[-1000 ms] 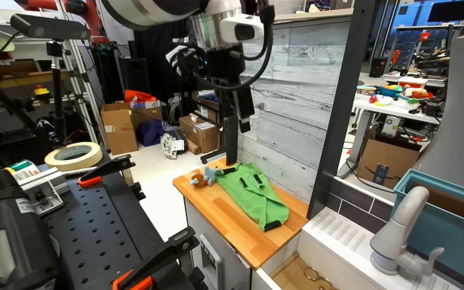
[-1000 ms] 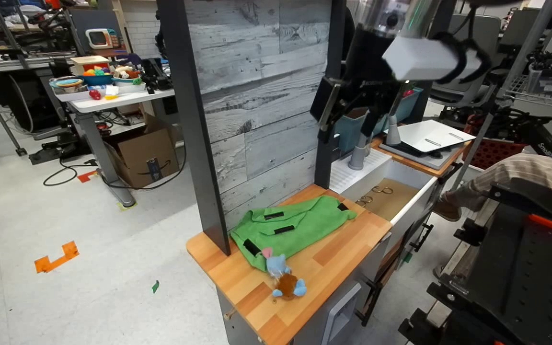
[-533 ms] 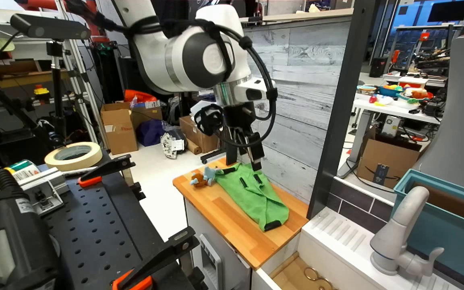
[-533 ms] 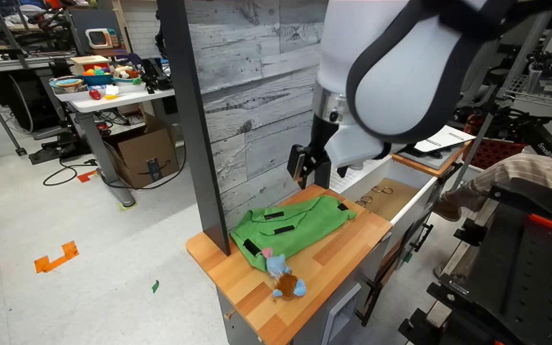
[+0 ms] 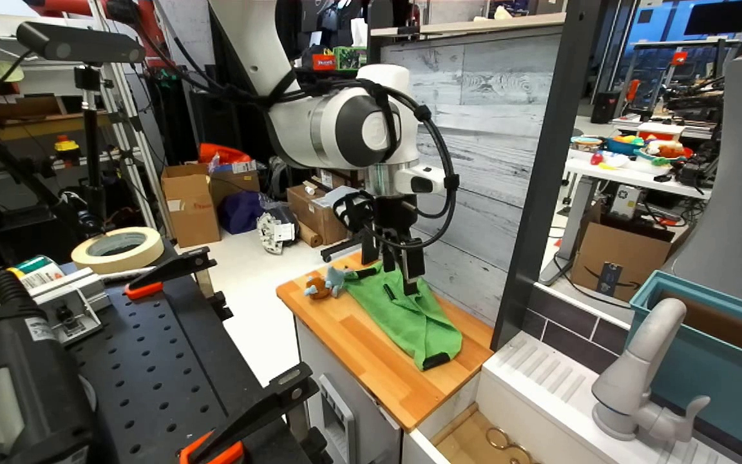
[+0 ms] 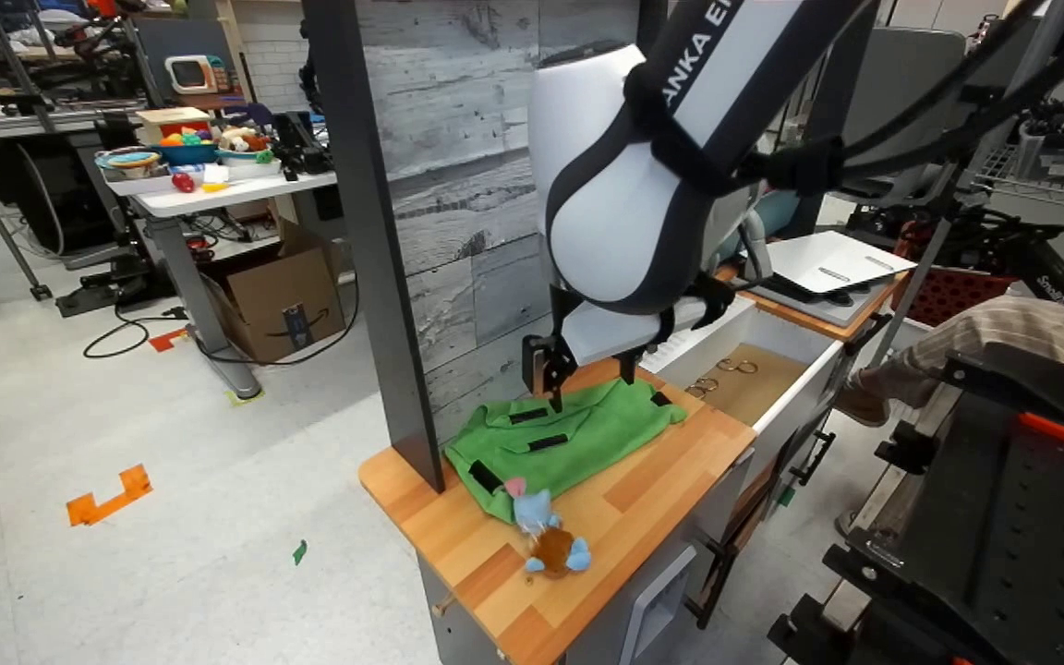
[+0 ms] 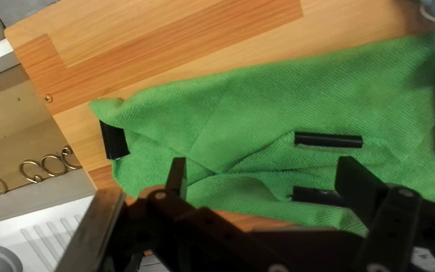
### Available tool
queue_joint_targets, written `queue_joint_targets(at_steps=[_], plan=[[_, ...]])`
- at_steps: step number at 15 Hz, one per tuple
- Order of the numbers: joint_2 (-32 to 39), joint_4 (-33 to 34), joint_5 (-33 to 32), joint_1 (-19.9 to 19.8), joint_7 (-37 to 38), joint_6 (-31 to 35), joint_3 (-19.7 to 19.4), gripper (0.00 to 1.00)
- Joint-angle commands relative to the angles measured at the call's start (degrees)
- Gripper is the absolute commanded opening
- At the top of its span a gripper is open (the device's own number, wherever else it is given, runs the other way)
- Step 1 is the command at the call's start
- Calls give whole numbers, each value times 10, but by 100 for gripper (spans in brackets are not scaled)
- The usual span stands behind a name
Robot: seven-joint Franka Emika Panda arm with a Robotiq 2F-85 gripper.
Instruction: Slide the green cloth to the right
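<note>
Wrist view: nearest, the black two-fingered gripper (image 7: 261, 166) stands with its tips spread wide over the rumpled green cloth (image 7: 255, 102); whether either touches is hard to tell. The cloth lies on the striped wooden counter (image 7: 164, 45), with a blue-and-brown plush toy (image 6: 546, 536) at one cloth end. Beside the counter, an open white drawer (image 6: 795, 330) holds curled gold-coloured wire rings (image 7: 42, 165) on its brown floor. Behind it, in an exterior view, stands a teal rectangular planter (image 5: 712, 386); far off, a round blue bowl (image 6: 186, 155) carries bright-coloured pieces (image 6: 186, 139).
</note>
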Motion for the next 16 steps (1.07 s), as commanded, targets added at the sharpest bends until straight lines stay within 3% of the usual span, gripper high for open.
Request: queue_joint_targets(at_steps=[1, 7, 16], plan=[[42, 86, 9, -37, -38, -66, 32, 100], [97, 142, 4, -49, -59, -86, 52, 100], [137, 157, 6, -53, -77, -60, 63, 100]])
